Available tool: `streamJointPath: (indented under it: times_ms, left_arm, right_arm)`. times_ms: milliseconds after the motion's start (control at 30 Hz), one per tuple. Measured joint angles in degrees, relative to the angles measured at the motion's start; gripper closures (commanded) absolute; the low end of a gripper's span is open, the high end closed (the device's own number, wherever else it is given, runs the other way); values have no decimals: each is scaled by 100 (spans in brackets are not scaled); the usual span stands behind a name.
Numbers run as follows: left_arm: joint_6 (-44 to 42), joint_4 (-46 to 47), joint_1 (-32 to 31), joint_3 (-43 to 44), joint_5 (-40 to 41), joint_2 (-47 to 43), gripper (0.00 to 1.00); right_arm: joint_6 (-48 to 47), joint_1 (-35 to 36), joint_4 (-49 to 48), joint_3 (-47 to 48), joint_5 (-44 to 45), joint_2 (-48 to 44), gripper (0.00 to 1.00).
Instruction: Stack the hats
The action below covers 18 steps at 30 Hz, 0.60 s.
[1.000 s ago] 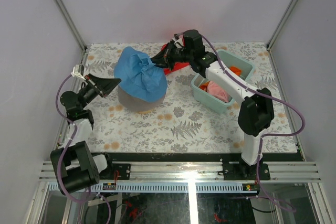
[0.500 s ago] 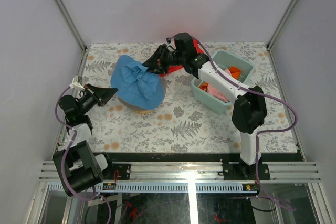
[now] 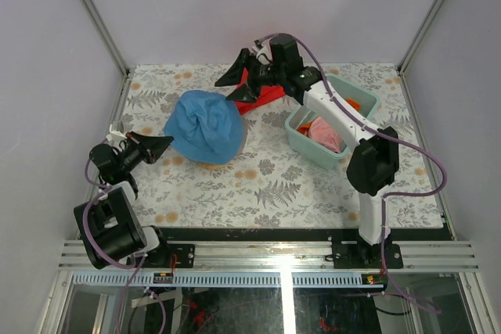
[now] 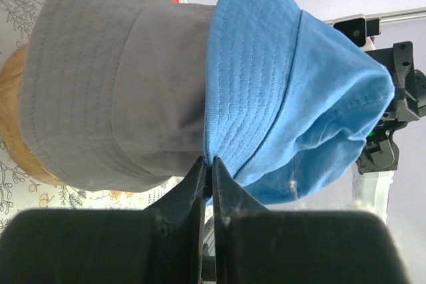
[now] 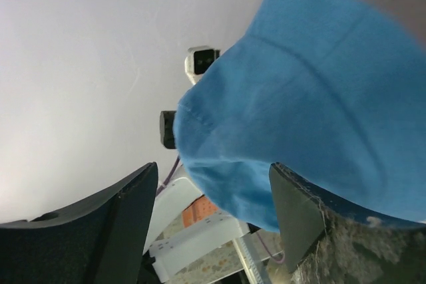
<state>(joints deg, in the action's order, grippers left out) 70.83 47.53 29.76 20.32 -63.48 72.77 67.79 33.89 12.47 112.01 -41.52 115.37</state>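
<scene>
The blue hat (image 3: 205, 127) sits over the grey hat (image 4: 113, 78) on the wooden stand (image 4: 13, 131); in the left wrist view the blue hat (image 4: 286, 78) covers only the grey crown's upper part. My left gripper (image 3: 166, 141) is shut at the hat's left side, and its tips (image 4: 211, 163) meet the edge of the blue brim. My right gripper (image 3: 237, 84) stands open behind the hat, apart from it. In its own view the right gripper (image 5: 213, 194) has blue cloth (image 5: 319, 91) showing ahead between the fingers. The pink hat (image 3: 325, 134) and the orange hat (image 3: 351, 104) lie in the teal bin (image 3: 296, 132).
A flat red cloth (image 3: 266, 95) lies on the table under my right gripper. The teal bin stands at the right rear. The table's flowered cover (image 3: 274, 185) ends at grey walls on the left, right and rear.
My right gripper has opened and let go of the blue hat. The hat has dropped lower over the grey one. My left arm has pulled back toward the near left.
</scene>
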Motion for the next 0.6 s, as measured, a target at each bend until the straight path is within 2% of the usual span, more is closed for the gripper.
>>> streamJointPath:
  times_ms: [133, 400, 500, 600]
  left_arm:
    - [136, 267, 4, -66, -7, 291, 100]
    - [420, 713, 4, -81, -22, 636, 100]
    - [457, 782, 4, -81, -26, 640, 100]
    - [501, 826, 4, -81, -33, 640, 100]
  right_arm:
    - [-555, -411, 348, -79, 7, -11, 27]
    - [-1541, -1040, 452, -1058, -63, -109, 35]
    - [-1794, -1032, 22, -1305, -376, -109, 39]
    - [-1746, -997, -833, -1593, -765, -63, 41]
